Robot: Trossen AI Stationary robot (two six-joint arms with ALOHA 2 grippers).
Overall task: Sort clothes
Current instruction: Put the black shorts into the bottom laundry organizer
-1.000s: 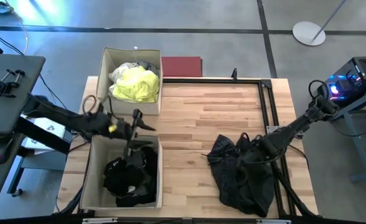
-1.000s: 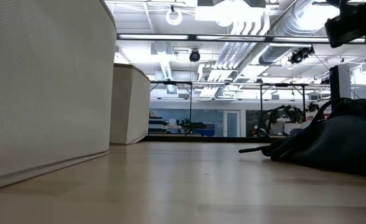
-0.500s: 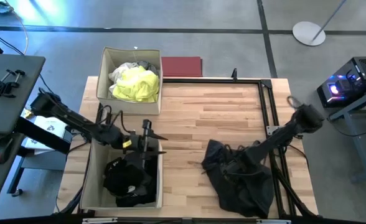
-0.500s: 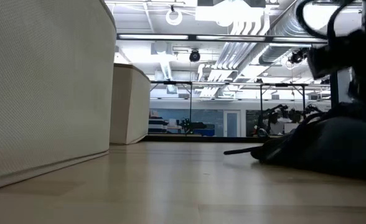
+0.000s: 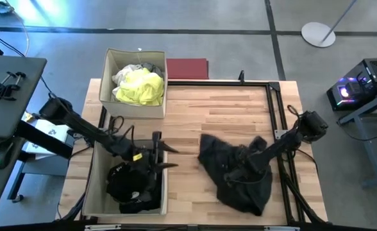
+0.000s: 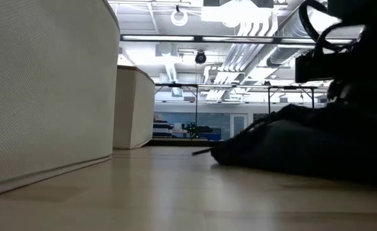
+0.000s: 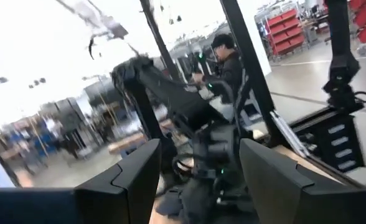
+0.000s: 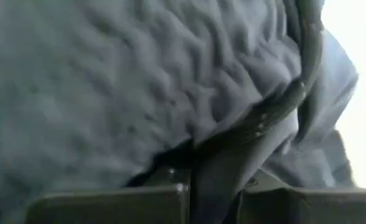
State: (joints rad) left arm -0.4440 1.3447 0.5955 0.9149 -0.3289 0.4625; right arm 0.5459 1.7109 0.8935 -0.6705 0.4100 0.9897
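A dark navy garment [image 5: 230,173] lies crumpled on the wooden table right of the middle; in the low view the garment [image 6: 291,144] is a low heap. My right gripper [image 5: 238,171] is down in it and shut on its fabric. My left gripper [image 5: 160,156] hovers open over the right wall of the near beige box [image 5: 91,186], which holds black clothes [image 5: 131,183]. The left wrist view shows its two fingers apart with nothing between them [image 7: 195,186]. The far beige box [image 5: 107,70] holds a neon yellow garment [image 5: 140,86] and white pieces. My right gripper pinches a raised fold of the dark garment [image 8: 213,171] between its two fingers. It comes slanting down from the table's right side. The garment rests bunched on the table, its left part [image 5: 208,151] spread toward the near box.
A flat dark red rectangle [image 5: 187,67] lies off the table's far edge. A black metal frame [image 5: 277,109] runs along the far and right sides of the table. Bare wood [image 5: 201,109] lies between the boxes and the frame.
My right gripper has gone toward the table's left edge, and the dark garment has slid that way with it and bunched up. My left gripper has moved toward the near edge and a little right, over the near box.
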